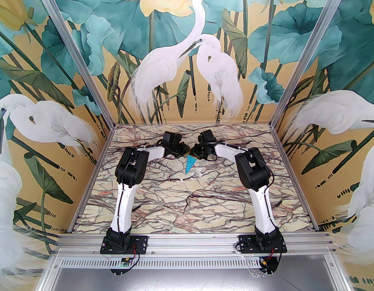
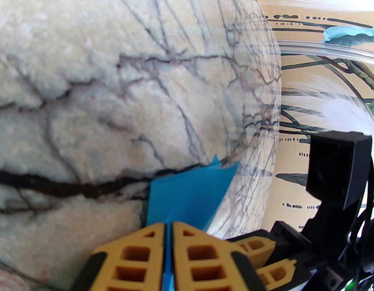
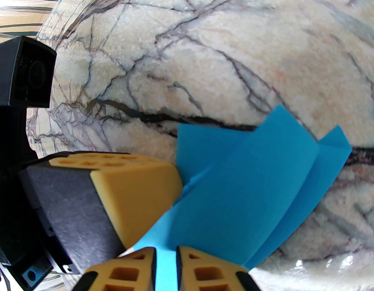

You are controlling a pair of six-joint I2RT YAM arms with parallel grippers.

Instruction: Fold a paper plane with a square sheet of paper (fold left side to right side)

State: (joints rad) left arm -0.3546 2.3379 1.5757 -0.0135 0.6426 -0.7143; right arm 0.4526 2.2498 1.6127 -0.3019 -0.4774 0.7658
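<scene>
The left claw (image 2: 168, 227) is pinched tight on the blue plane (image 2: 190, 192), with a thin strip of paper between its yellow fingers. The right claw (image 3: 165, 253) pinches the plane too, just beside the left one. The wide tail fans out past both claws. From above, the plane is at the middle of the table (image 1: 205, 199), point toward the arm bases. Small white scraps (image 1: 199, 172) lie near its tip.

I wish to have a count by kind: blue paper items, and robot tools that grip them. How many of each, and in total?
Bright cyan-blue folded paper plane: 1
Black-and-orange two-finger tools, the left tool and the right tool, each shut on the paper plane: 2
Total: 3
</scene>
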